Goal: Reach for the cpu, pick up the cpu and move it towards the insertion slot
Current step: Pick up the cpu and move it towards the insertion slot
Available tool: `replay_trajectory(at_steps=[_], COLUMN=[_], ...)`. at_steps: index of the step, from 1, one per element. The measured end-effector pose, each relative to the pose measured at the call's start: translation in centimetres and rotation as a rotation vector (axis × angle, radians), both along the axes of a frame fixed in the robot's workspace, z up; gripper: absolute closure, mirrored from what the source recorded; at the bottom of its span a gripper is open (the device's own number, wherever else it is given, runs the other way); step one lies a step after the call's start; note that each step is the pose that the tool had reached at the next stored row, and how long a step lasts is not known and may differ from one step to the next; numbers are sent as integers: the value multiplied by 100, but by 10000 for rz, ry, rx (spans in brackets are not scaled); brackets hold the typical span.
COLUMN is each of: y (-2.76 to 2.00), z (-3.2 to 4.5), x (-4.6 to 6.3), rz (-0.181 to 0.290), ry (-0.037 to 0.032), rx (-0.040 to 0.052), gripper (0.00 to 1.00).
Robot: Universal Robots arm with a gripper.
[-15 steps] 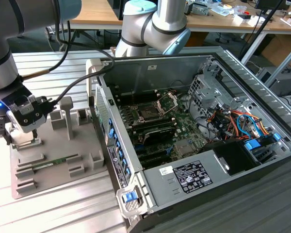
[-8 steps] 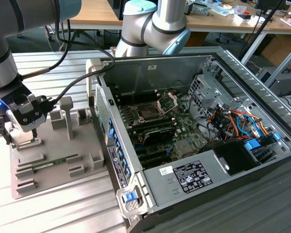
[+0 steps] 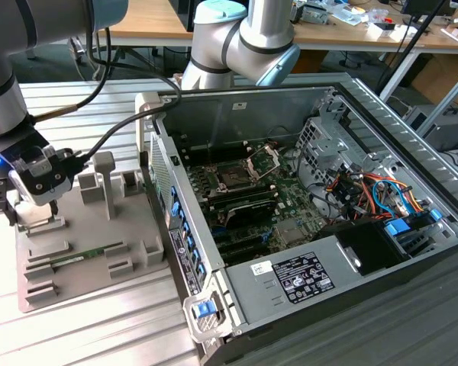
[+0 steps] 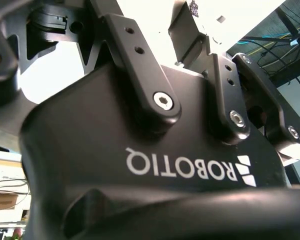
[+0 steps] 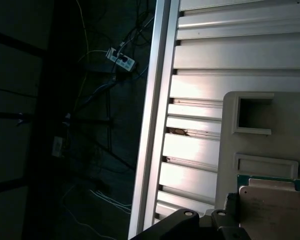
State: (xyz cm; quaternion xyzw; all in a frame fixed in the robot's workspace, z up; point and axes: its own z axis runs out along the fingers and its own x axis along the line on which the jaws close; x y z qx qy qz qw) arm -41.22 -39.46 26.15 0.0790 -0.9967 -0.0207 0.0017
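The cpu (image 5: 275,212), a flat square chip with a silvery top and a thin greenish rim, is held between my gripper's fingers just above the grey fixture plate (image 5: 250,165) in the first wrist view. One dark finger (image 5: 230,206) of my gripper (image 3: 27,217) stands right beside the chip's edge. In the exterior view the gripper hangs low over the far left end of that plate, fingers part closed, holding the chip. The insertion slot (image 3: 233,178) is the dark square socket on the motherboard inside the open computer case, its silver frame (image 3: 263,160) hinged up.
The open case (image 3: 290,290) fills the exterior view's middle and right, its side wall (image 3: 168,206) standing between plate and motherboard. A green memory stick (image 3: 80,257) and upright grey posts (image 3: 103,179) sit on the plate. Black cables (image 3: 107,145) trail from the wrist. The ribbed table's edge (image 5: 150,125) runs near the plate.
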Motion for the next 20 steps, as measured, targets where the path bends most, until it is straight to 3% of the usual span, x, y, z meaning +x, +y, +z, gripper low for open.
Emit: replay_trajectory(at_steps=[20], y=[0], z=[44], x=[1], rz=[0], ry=[0], rx=[0], gripper=[45])
